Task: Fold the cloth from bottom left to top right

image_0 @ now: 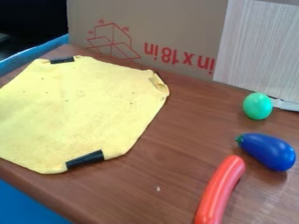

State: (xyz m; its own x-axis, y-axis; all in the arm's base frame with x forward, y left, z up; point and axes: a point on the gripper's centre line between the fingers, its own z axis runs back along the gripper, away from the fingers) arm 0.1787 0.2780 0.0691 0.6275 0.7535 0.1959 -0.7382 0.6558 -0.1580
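While the yellow cloth [73, 111] lies spread over the left part of the brown table [166, 175], its left side runs out of view. Its lower edge lies near the table's front rim, with a narrow band of wood between them and a blue surface [26, 203] beyond. One black strip [62, 60] sits at the cloth's top left edge, another [85, 159] along its bottom right edge. At the upper right the border is turned up in a small crumpled fold. Behind that, the cardboard [146, 30] stands upright near the cloth, a pale grained panel [257, 48] to its right.

A broad stretch of wood, bearing a tiny white speck [158, 189], separates the cloth from the toys. Well apart from it on the right are a green egg-shaped toy [257, 106], a blue eggplant [267, 151] and, nearest the front, a red sausage [219, 190]. How far the gripper is open, or whether it has hold of anything, I cannot tell.
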